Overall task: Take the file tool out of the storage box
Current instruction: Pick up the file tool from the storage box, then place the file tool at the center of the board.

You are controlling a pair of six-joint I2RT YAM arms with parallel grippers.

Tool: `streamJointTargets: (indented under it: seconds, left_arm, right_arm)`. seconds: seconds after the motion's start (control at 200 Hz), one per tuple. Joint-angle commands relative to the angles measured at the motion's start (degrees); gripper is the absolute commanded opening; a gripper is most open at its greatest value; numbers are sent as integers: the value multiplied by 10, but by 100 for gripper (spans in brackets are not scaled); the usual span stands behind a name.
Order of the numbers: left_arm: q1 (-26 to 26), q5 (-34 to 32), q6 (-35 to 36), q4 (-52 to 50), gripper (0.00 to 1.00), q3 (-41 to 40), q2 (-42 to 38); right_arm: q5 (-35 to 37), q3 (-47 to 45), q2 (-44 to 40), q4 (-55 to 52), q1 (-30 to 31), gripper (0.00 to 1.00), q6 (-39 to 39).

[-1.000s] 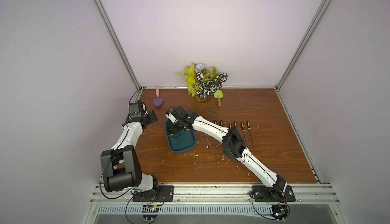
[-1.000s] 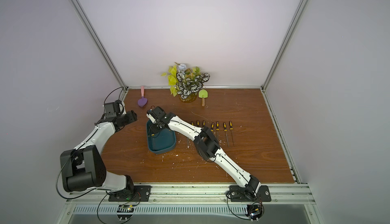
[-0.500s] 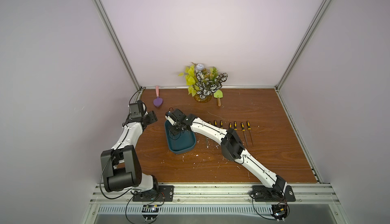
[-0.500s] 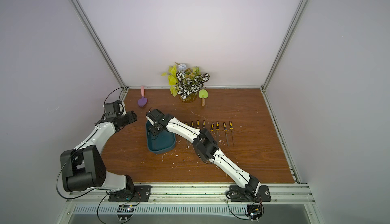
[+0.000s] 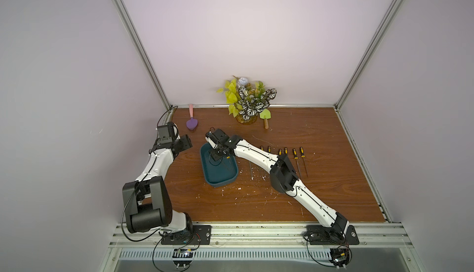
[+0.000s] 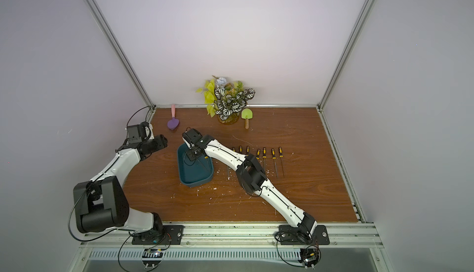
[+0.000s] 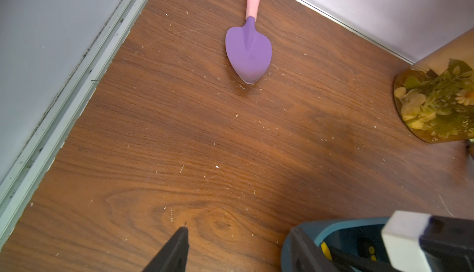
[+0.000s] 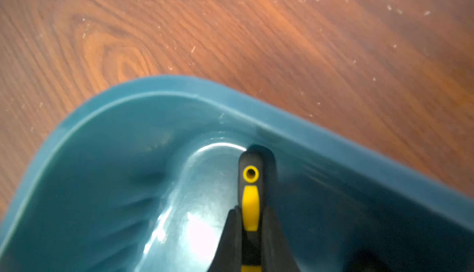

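Both jaws of the right gripper pinch the file tool in the storage box; grasp seems set, next a lift clear of its wall

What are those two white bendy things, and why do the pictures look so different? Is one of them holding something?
They are two robot arms, the left arm and the right arm, each ending in a two-fingered pincher called a gripper. Both top views look down from high up on the whole wooden table. The other two pictures come from small cameras on the arms' wrists, so everything looks close. On the table sit a teal storage box, a potted plant, a purple trowel, a green trowel and a row of files. The right gripper is inside the box, shut on a file tool with a yellow and black handle. The left gripper is open and holds nothing.
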Motion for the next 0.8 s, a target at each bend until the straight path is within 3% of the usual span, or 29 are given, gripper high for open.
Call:
streamJointTargets:
  seconds: [0.0,0.2,0.315,0.535,0.656,0.796]
  left_arm:
    - [2,13,-2,10,65,-2,5]
    - [2,29,-6,19,65,-9,5]
    - [-8,25,-5,19,65,-8,10]
    - [-30,33,-5,16,65,-5,26]
    - [-34,41,-9,18,65,0,36]
    - [-35,43,-8,18,65,-1,42]
  right_arm:
    - [-26,1,-84,63,-2,0,23]
    - [-64,-48,-186,125,-17,0,31]
    - [-55,-129,-267,133,-26,0,25]
    - [-6,-477,-493,223,-81,0,44]
    - [21,-691,-625,278,-151,0,65]
    - [47,-830,-716,253,-250,0,19]
